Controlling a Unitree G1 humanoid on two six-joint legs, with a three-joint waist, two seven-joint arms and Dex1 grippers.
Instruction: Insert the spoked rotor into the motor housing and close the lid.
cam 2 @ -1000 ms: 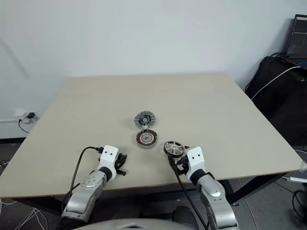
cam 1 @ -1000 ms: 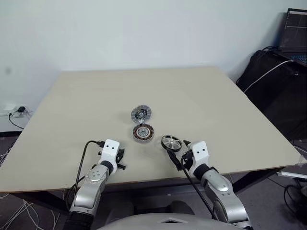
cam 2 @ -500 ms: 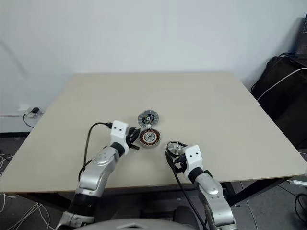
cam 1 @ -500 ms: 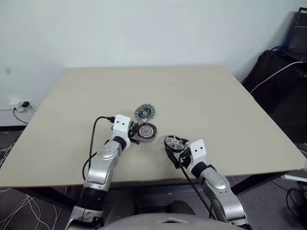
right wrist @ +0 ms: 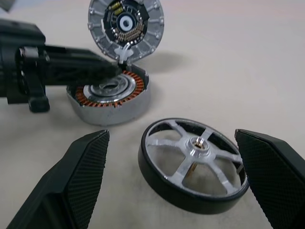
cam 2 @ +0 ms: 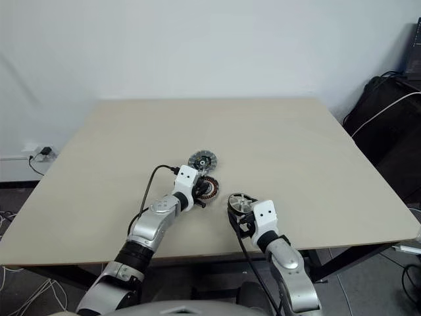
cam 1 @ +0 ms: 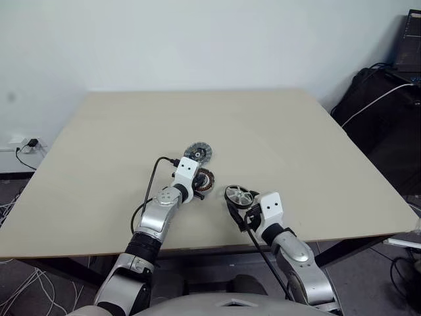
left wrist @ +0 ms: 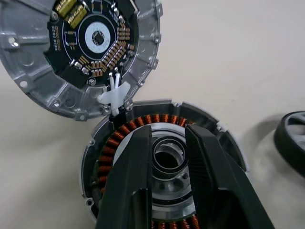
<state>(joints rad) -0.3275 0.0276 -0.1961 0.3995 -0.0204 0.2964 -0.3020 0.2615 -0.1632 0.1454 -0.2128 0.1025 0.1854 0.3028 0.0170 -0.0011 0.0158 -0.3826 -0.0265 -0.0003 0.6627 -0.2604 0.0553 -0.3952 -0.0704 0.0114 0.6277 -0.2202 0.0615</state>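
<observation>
step: bracing the motor housing ahead of insertion; rotor not yet in, lid not yet closed
left gripper: hovering over the housing's pale centre, fingers narrowly parted above the hub, gripping nothing visible; contact with the hub not clear
right gripper: jaws spread wide, straddling the spoked rotor without clamping it; fingers standing off both sides of the rim
rotor location: lying flat on the table, just beside the housing on the robot's right
lid: lying open at the housing's far edge, circuit face up, joined by a white tab
next: closing the right jaws on the black rim, lifting, centring the hub over the bore; needing the left fingers clear of the opening first, holding the outer wall instead
change vs 1 s ago: left arm reaching from the near table edge in to the housing; right gripper, rotor, lid sitting unchanged
</observation>
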